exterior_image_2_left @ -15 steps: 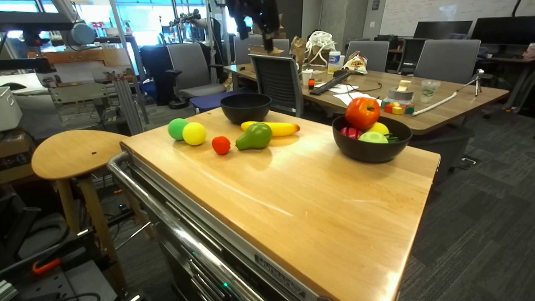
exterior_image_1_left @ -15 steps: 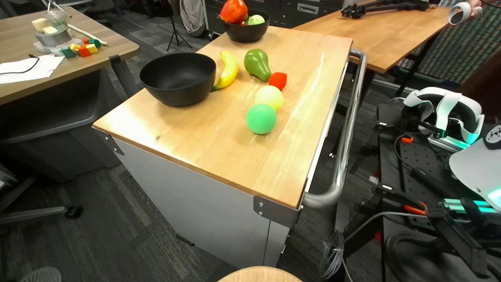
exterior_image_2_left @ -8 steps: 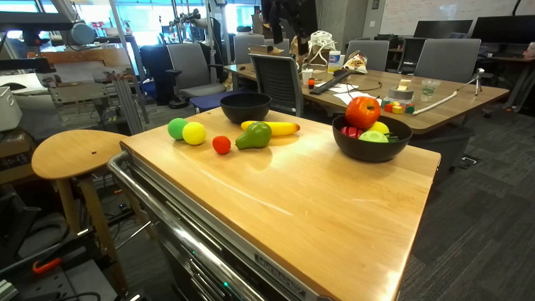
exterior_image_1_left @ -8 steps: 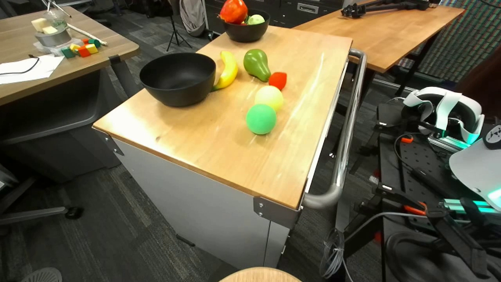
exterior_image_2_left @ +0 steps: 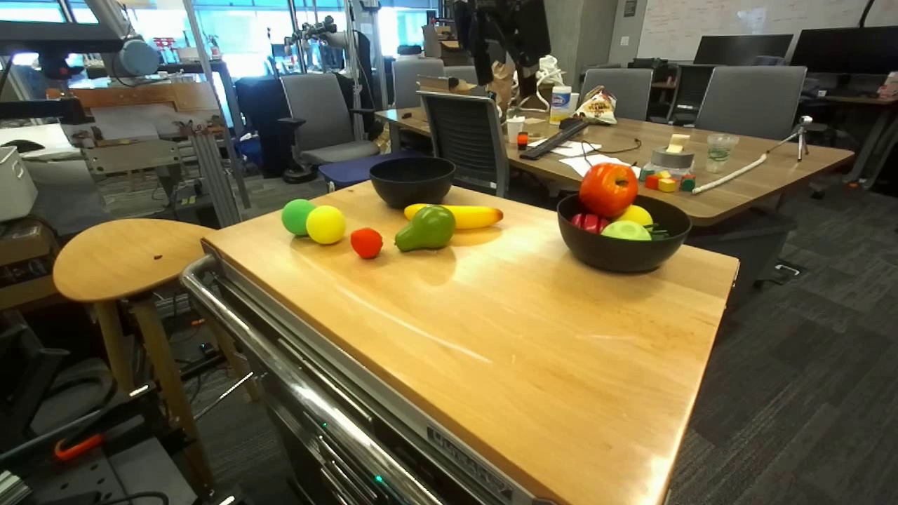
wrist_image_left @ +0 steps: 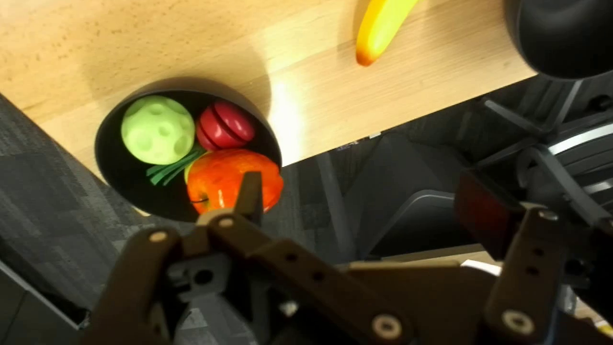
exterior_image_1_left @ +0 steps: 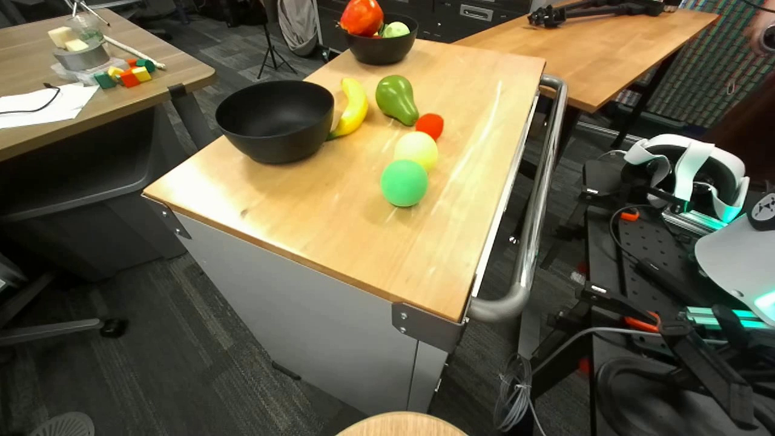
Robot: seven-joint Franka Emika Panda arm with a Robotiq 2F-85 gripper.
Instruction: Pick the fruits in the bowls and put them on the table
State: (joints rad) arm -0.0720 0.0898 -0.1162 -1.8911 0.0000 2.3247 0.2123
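Apple (wrist_image_left: 220,176) sits in a bowl (exterior_image_2_left: 621,255), at four o'clock inside it in the wrist view. The step in hand seems to be the reach for a fruit to lift out, and the apple looks the likeliest pick. The next move likely calls for a shift towards nine o'clock in that view, until the apple comes between the jaws, then a descent, a squeeze and a lift clear of the rim onto the table (exterior_image_2_left: 491,337). The apple is glossy, red-orange and roundish, with a dark stem mark, and its top stands above the rim in both exterior views; so smooth a skin may slip if pinched off-centre. Beside it lie a pitted ball (wrist_image_left: 158,130), pale green, at ten o'clock and a grooved fruit (wrist_image_left: 225,125) at one. The gripper (wrist_image_left: 366,205) hangs well above, its jaws spread wide with nothing between them. At nine o'clock from the bowl in an exterior view, the table bears a banana (exterior_image_2_left: 463,216), a pear (exterior_image_2_left: 426,230), a red fruit (exterior_image_2_left: 366,243), a yellow ball (exterior_image_2_left: 326,224), a green ball (exterior_image_2_left: 296,217) and the other bowl (exterior_image_2_left: 410,195).
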